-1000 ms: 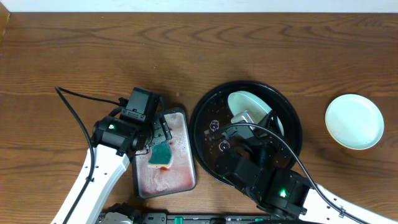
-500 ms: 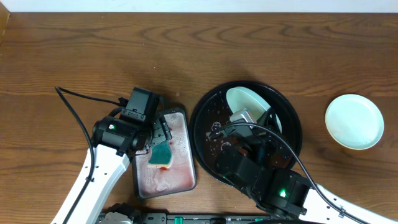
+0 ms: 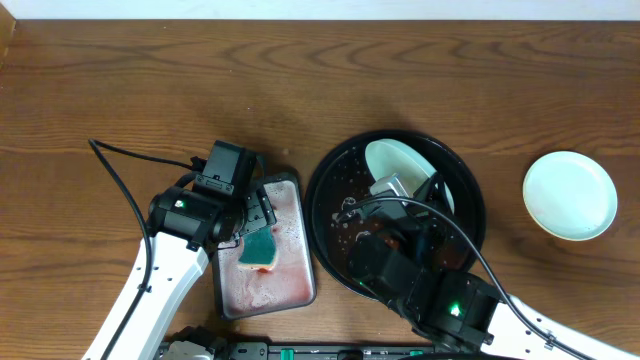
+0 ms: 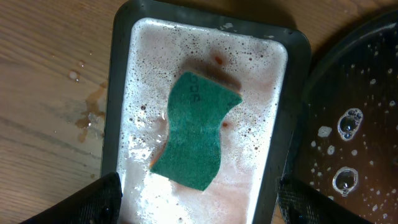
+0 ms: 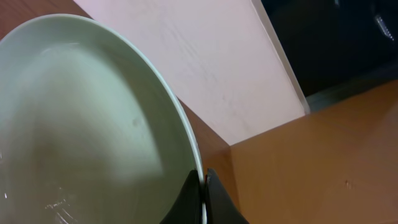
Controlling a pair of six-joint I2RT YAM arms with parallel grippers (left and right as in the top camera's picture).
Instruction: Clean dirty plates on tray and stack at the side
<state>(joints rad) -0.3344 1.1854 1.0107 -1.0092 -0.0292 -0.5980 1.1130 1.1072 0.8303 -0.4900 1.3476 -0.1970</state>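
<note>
Left fingers (image 4: pixel 102 202): spread wide, empty, above green sponge (image 4: pixel 194 130) lying in sudsy rectangular tray (image 4: pixel 121 93); right fingers (image 5: pixel 217 202): pinched on rim of tilted pale plate (image 5: pixel 81 124), over wet black tray (image 3: pixel 330 180); second plate (image 3: pixel 570 195): alone on table (image 3: pixel 300 80), far right, apparently cleaned; third plate: not visible; stacking, by judgement, barely begun.

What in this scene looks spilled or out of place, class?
A small brownish puddle with droplets sits on the table just left of the rectangular tray, outside its rim. The foam around the sponge is tinged pink.
</note>
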